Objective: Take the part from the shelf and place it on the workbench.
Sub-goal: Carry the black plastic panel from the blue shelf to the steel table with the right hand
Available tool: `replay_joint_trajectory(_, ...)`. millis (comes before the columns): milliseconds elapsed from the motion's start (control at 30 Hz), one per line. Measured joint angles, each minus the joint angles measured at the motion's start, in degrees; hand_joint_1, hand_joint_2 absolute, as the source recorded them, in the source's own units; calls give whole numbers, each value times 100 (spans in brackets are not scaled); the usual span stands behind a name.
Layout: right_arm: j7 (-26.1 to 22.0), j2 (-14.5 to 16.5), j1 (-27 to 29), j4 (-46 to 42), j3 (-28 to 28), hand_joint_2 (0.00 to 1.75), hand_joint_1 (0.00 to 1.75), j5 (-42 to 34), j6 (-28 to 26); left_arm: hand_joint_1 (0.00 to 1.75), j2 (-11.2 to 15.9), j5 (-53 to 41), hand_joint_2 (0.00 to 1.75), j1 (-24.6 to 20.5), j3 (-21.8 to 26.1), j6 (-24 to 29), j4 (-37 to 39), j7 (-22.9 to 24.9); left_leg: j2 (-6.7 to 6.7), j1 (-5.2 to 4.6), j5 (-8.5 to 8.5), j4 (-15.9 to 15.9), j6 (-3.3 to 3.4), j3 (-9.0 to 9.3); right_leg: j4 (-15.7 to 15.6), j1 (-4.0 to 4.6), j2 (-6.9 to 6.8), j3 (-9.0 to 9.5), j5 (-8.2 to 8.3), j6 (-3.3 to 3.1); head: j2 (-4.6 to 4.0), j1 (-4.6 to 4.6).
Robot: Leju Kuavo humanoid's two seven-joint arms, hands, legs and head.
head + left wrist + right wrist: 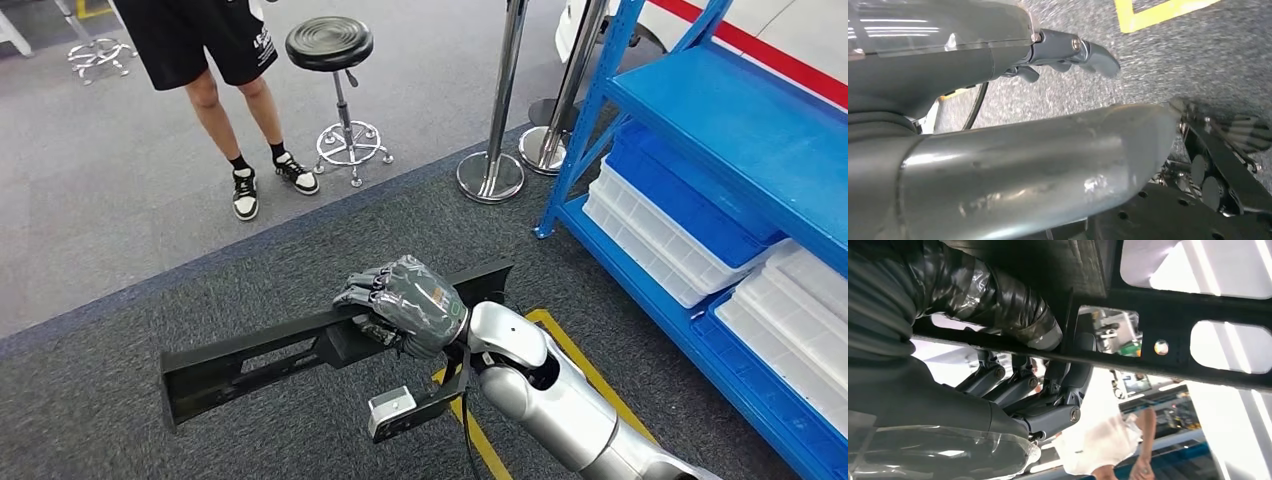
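Black, long, flat plastic part with rectangular cut-outs is held off the floor in the head view, lying across the lower middle of the frame from about 8 o'clock up toward 2 o'clock. Right hand, grey and wrapped in a clear film cover, grips the part near its middle, fingers curled over the upper edge; the silver right arm enters from 5 o'clock. Right wrist view confirms the grasp: thick grey thumb presses one face of the part and the darker fingers wrap around the other side of its bar. Left hand, seen in the left wrist view, has its fingers curled in slightly with nothing between them, over grey carpet; it is fully open. Grey speckled carpet lies under the part, with a yellow tape rectangle on it beside the right arm. Blue metal shelf rack stands at 3 o'clock, well apart from the part, holding white plastic trays on its lower level. Person in black shorts and black-and-white shoes stands at 11 o'clock, next to a black round stool on a chrome base. Two chrome stanchion posts stand at 1 o'clock, near the rack's corner.
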Motion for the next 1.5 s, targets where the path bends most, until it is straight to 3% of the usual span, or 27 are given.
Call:
replay_joint_trajectory(67,-1,-2,7,-7,-3,175,175,2,-4,0,0,3,0,-16,-5,2,0,2,358,-4,-342,620,-40,-278,-23,31,-176,18,-3,-54,0,-1)
replay_joint_trajectory(133,-1,-4,15,-8,-5,175,175,2,-5,0,0,8,0,-27,-11,3,0,3,465,12,-611,1274,-58,-586,-22,69,-364,19,-17,-80,0,0)
replay_joint_trajectory(167,-1,-5,19,-8,-6,175,175,2,-5,0,0,10,0,-22,-14,3,0,4,477,14,-606,1368,-51,-624,-22,84,-453,22,-24,-86,0,0)
replay_joint_trajectory(233,0,-5,18,-9,-6,175,175,2,-5,0,0,16,0,-8,-15,4,-1,9,540,0,-318,888,3,-351,-22,110,-613,40,-42,-89,0,0)
replay_joint_trajectory(300,0,-5,14,-12,-9,175,175,2,-4,0,1,29,0,-7,-16,8,-8,17,807,-69,-61,109,107,68,-25,133,-749,68,-66,-74,0,0)
replay_joint_trajectory(367,-2,-4,11,-15,-13,175,175,3,2,0,2,21,0,-8,-22,10,-20,31,961,-144,-19,-225,185,222,-32,142,-866,85,-84,-33,0,0)
replay_joint_trajectory(433,-3,-1,-1,-15,-13,175,175,6,18,0,2,-77,0,13,-31,6,-30,42,835,-147,12,-286,227,234,-45,135,-947,112,-101,20,0,0)
replay_joint_trajectory(500,-5,1,-21,-17,-13,175,175,11,33,0,-1,-234,0,30,-34,-11,-37,29,702,-108,74,-392,272,298,98,114,-729,82,-221,65,0,1)
replay_joint_trajectory(567,-5,1,-27,-16,-14,175,175,14,41,0,-4,-371,0,5,-36,-24,-39,14,571,-83,116,-448,306,336,649,87,-372,-170,-531,90,-1,3)
replay_joint_trajectory(633,-4,-5,-15,-8,-15,175,175,15,51,0,-4,-474,0,-30,-37,-25,-39,36,407,-77,121,-439,316,329,1318,70,-247,-530,-786,115,0,5)
replay_joint_trajectory(667,-4,-8,-9,-4,-15,175,175,16,57,0,-4,-510,0,-36,-38,-25,-39,56,317,-73,117,-427,312,327,1453,58,-236,-623,-766,132,0,6)
replay_joint_trajectory(700,-4,-9,-10,-2,-15,175,175,16,63,0,-4,-539,0,-37,-39,-25,-39,78,224,-63,109,-405,299,327,1377,43,-228,-616,-631,150,0,6)
replay_joint_trajectory(733,-4,-9,-13,-2,-15,175,175,17,67,0,-4,-560,0,-35,-39,-25,-39,93,134,-49,93,-373,276,327,1100,20,-194,-507,-412,171,0,5)
replay_joint_trajectory(800,-4,-9,-18,-1,-15,175,175,17,72,0,-2,-577,0,-36,-37,-25,-42,112,-28,-26,42,-265,205,292,403,-39,36,-212,-71,208,0,5)
replay_joint_trajectory(867,-3,-10,-22,-1,-14,175,175,20,75,0,2,-578,0,-38,-36,-25,-53,118,-163,-18,17,-193,131,221,102,-54,219,-87,-20,190,0,4)
replay_joint_trajectory(933,-3,-8,-35,-2,-12,175,175,24,79,0,2,-579,0,-17,-35,-27,-63,122,-287,1,29,-197,71,170,89,-35,144,-79,-35,112,0,2)
replay_joint_trajectory(967,-4,-5,-46,-2,-11,175,175,24,81,0,1,-579,0,-1,-35,-29,-64,124,-257,4,17,-172,47,153,72,-31,76,-66,-31,72,0,2)
replay_joint_trajectory(1033,-5,1,-62,-4,-9,175,175,24,83,0,1,-580,0,9,-34,-32,-67,128,34,-4,-155,120,6,18,35,-26,-73,-38,-24,-3,0,-4)
replay_joint_trajectory(1100,-5,2,-62,-5,-9,175,175,23,85,0,2,-579,0,-13,-37,-31,-71,130,376,-7,-506,804,-18,-318,24,18,-234,-25,-35,-47,0,-9)
replay_joint_trajectory(1167,-4,2,-59,-4,-9,175,175,23,88,0,2,-579,0,-25,-42,-32,-72,129,469,-3,-703,1381,-9,-614,26,65,-410,-19,-56,-72,0,-9)
replay_joint_trajectory(1200,-4,2,-59,-4,-8,175,175,23,91,0,2,-579,0,-21,-44,-33,-72,127,479,-7,-647,1394,12,-623,26,84,-490,-10,-69,-81,0,-9)
replay_joint_trajectory(1267,-4,2,-69,-4,-8,175,175,23,98,0,2,-583,0,-12,-44,-33,-72,111,547,-38,-286,818,88,-318,24,113,-637,34,-104,-88,0,-9)
replay_joint_trajectory(1300,-4,3,-80,-4,-8,175,175,23,101,0,2,-585,0,-14,-43,-34,-73,93,679,-84,-140,419,139,-106,20,126,-705,62,-124,-82,0,-8)
replay_joint_trajectory(1367,-1,3,-115,-4,-9,175,175,21,108,0,3,-599,0,-28,-40,-45,-74,38,885,-178,-11,-102,230,156,3,141,-827,99,-152,-50,0,-8)
replay_joint_trajectory(1400,2,3,-132,-4,-8,175,175,20,115,0,4,-614,0,-33,-36,-54,-75,3,916,-214,-33,-174,259,174,-12,142,-888,110,-157,-27,0,-7)
replay_joint_trajectory(1467,9,5,-164,-5,-7,175,175,19,133,0,5,-651,0,-25,-26,-79,-76,-57,779,-201,5,-270,300,209,-51,136,-974,157,-173,28,-1,-9)
replay_joint_trajectory(1500,13,6,-183,-6,-7,175,175,18,140,0,4,-669,0,-18,-21,-90,-76,-81,709,-179,33,-344,316,258,-21,131,-904,172,-212,55,-2,-8)
